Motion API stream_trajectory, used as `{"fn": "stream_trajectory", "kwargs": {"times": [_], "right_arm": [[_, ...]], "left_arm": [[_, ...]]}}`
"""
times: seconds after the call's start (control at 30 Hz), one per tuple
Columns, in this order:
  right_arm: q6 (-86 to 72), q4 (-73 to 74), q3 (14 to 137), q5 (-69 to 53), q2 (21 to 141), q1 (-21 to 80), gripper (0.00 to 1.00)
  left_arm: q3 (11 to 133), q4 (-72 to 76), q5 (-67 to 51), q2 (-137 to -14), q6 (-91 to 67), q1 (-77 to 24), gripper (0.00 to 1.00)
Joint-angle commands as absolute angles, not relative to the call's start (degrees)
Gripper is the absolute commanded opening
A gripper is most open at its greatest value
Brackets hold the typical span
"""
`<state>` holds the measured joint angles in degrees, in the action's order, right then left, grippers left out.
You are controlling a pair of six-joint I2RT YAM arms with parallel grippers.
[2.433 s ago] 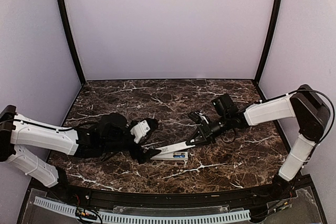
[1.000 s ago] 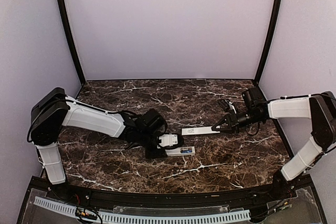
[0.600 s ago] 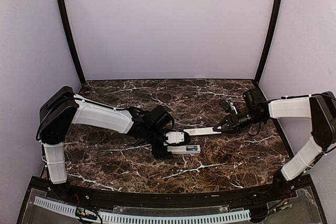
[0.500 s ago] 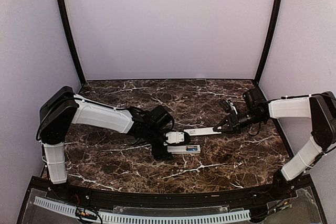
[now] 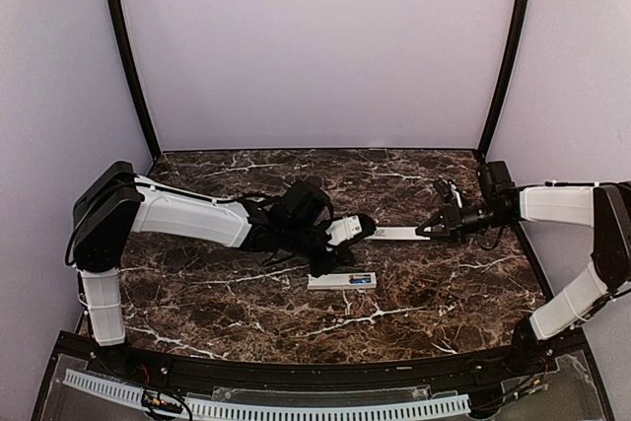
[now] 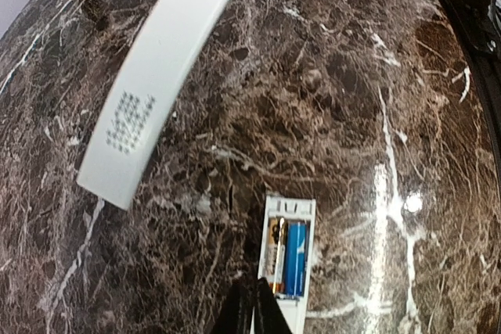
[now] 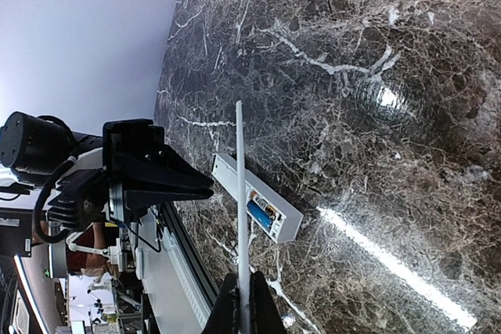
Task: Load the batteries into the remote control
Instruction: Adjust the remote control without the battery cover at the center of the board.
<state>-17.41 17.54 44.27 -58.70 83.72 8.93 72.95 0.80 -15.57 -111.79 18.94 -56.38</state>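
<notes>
Left gripper (image 5: 361, 229) just came off the remote control (image 5: 340, 281): half a second back it was down on the remote's 9 o'clock end, now it sits at roughly 12 o'clock of it, clear of the remote and right by the free end of the battery cover (image 5: 394, 234). Its wrist view shows only the very tips, drawn close together with nothing between them. Right gripper (image 5: 431, 230) is pinched on the 3 o'clock end of the cover and has carried it further toward 3 o'clock than a second ago; the strip runs 9-to-3, looks clear of the table, apart from the remote. Remote has shifted a little toward 3 o'clock: it lies flat on the marble table (image 5: 197, 293), about 6 o'clock of table centre, compartment face up and uncovered. Batteries (image 6: 295, 260) sit side by side in the bay, a blue cell with a gold-and-dark one next to it; both look seated level, contact ends too small to check. My read: loading looks done, left's pull-back clears the bay, next job is getting the cover back on. Risk: the cover is held by one end only, so the free end may flex or skid, and nothing pins the remote now, so it may slide when the cover is pushed on
</notes>
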Motion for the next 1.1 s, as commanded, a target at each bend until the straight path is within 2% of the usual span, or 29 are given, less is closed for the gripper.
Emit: {"fn": "stream_trajectory", "kwargs": {"times": [0.0, 0.63, 0.83, 1.07], "right_arm": [[-16.7, 17.3, 42.7, -57.3, 83.1, 8.7, 0.0], [-16.3, 16.5, 41.1, -58.1, 82.1, 8.5, 0.0], [-16.3, 16.6, 40.8, -58.1, 81.7, 8.5, 0.0], [-16.3, 16.7, 41.4, -58.1, 82.1, 8.3, 0.0]], "left_arm": [[77.1, 2.4, -12.5, -115.8, 17.8, -59.0, 0.01], [79.3, -2.1, -7.3, -121.6, 18.9, -60.6, 0.0], [79.0, -5.5, -7.7, -121.2, 19.4, -61.4, 0.0], [81.9, -2.0, -7.6, -118.0, 19.5, -61.9, 0.0]]}}
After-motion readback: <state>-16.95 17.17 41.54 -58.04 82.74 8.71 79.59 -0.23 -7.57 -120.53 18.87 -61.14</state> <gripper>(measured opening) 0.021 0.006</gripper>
